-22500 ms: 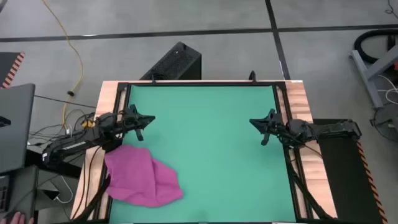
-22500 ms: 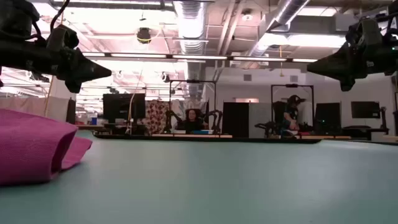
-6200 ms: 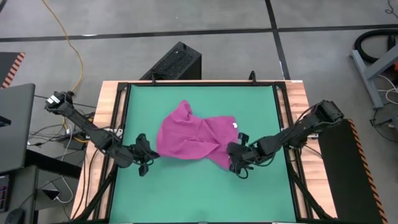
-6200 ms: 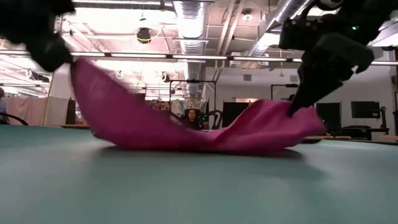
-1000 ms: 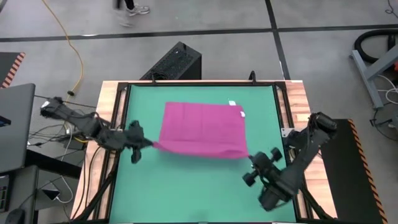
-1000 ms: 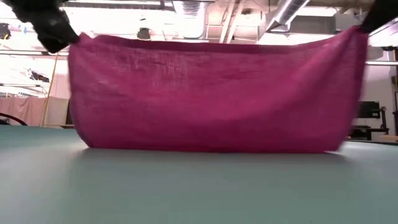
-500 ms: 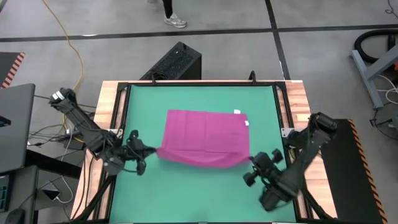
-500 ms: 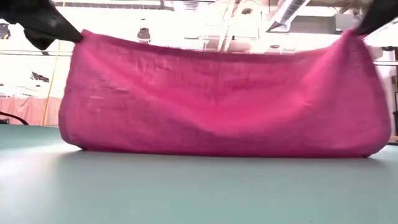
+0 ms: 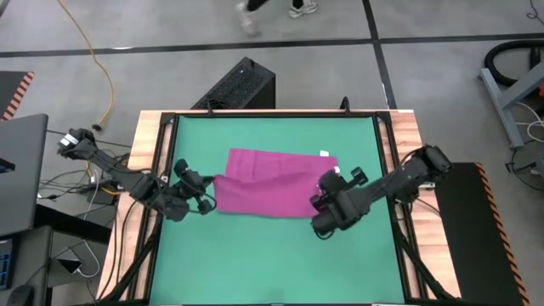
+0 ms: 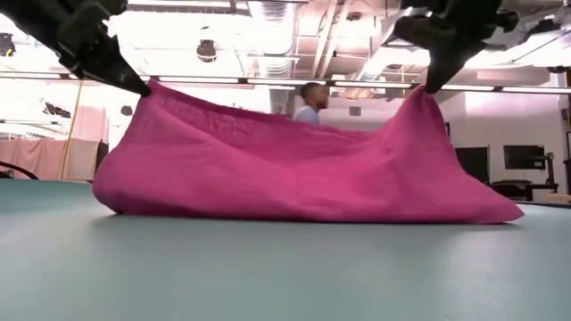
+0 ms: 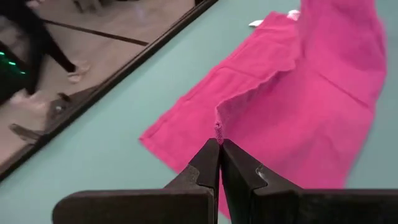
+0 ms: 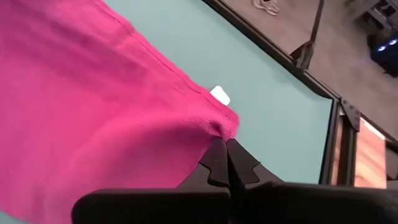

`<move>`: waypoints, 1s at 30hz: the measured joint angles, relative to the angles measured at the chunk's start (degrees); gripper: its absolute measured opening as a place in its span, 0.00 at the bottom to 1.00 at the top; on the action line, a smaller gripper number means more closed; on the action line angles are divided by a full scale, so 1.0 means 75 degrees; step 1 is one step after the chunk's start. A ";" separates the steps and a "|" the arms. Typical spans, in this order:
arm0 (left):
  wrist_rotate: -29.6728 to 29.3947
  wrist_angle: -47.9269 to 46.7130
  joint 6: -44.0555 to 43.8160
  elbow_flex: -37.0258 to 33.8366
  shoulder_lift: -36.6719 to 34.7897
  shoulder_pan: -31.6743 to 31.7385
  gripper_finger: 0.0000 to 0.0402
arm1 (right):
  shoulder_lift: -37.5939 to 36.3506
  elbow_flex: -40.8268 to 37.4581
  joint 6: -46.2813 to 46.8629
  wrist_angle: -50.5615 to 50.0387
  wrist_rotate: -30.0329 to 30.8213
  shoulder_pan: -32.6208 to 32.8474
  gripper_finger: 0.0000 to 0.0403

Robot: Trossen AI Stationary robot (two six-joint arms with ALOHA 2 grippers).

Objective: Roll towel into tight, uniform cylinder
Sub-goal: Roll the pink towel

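The left gripper, a dark two-finger claw, is clamped on one near corner of the magenta-pink soft cloth towel, and the right gripper is pinched closed on the other near corner. The towel stretches between the two grippers and away from them, toward the far side of the flat green mat covering the table. Seen level with the tabletop, both held corners are raised off the mat while the cloth between them sags in a shallow curve and its lower part rests on the mat; a person's head shows in the room behind, above the sag. From above, that lift does not show: the towel appears as a rough rectangle, with a small white tag at its far edge, closer to the right gripper. The left wrist view shows the dark fingers pressed together with the pink corner caught at their tips, and a fold of cloth rising beyond. The right wrist view shows the same tight pinch on the hemmed corner, with the tag lying on the mat just beyond.
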 joint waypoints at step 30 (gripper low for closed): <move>0.0560 0.1763 0.2813 -0.0009 0.1457 0.2248 0.00 | 0.0000 -0.0729 -0.0438 -0.0005 -0.0419 -0.1123 0.00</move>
